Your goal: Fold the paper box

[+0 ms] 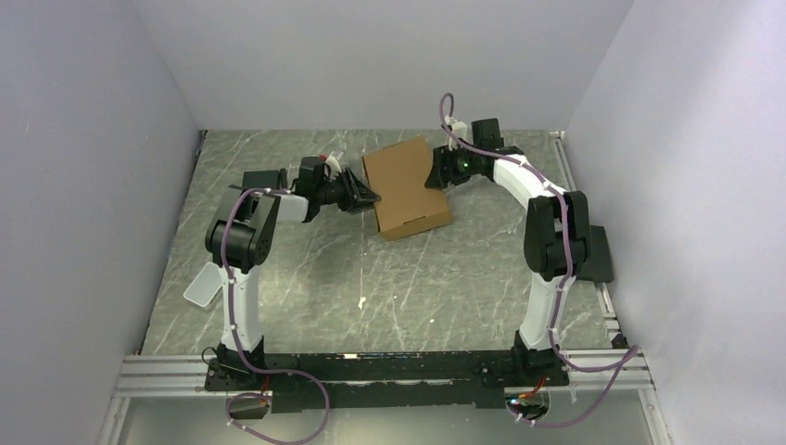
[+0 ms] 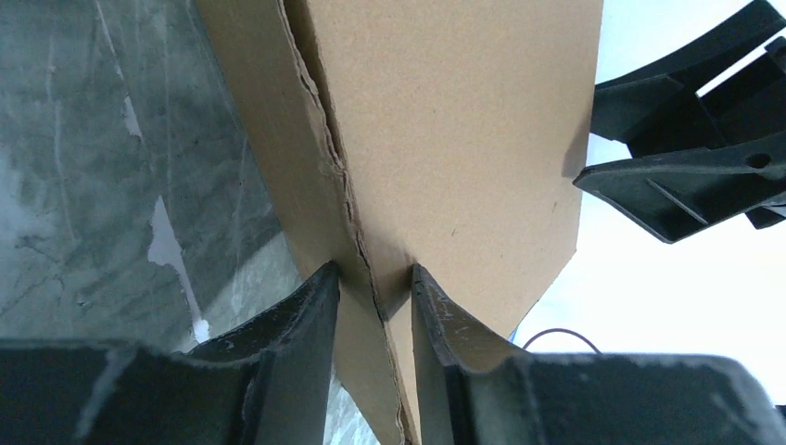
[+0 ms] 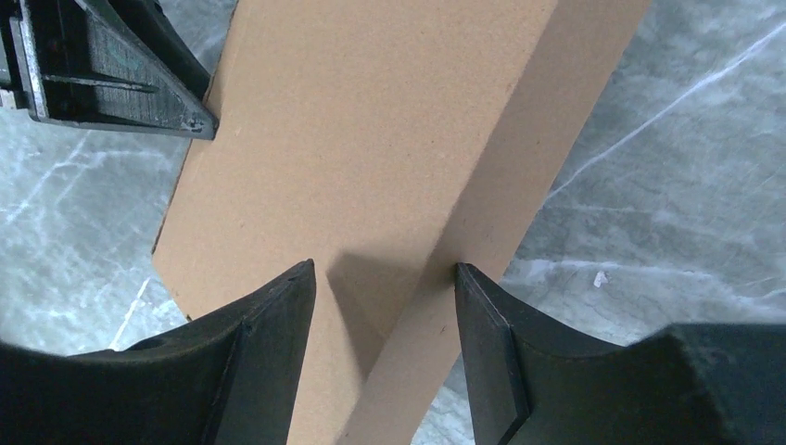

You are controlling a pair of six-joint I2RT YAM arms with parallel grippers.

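The paper box (image 1: 403, 190) is a brown cardboard mailer, folded into a nearly closed shape, at the middle back of the table and tilted. My left gripper (image 1: 366, 197) is shut on its left edge. In the left wrist view the fingers (image 2: 315, 315) pinch a cardboard seam of the box (image 2: 445, 120) at my left gripper (image 2: 375, 273). My right gripper (image 1: 434, 174) is part open around the box's right edge. In the right wrist view my right gripper (image 3: 385, 269) straddles the box (image 3: 371, 120), with a finger (image 3: 278, 315) on the top face and the other against the side wall.
A translucent white plastic piece (image 1: 202, 286) lies at the left by the left arm. A small clear item (image 1: 334, 156) sits behind the left gripper. White walls enclose the marbled table (image 1: 408, 287) on three sides. A metal rail (image 1: 389, 366) runs along the near edge.
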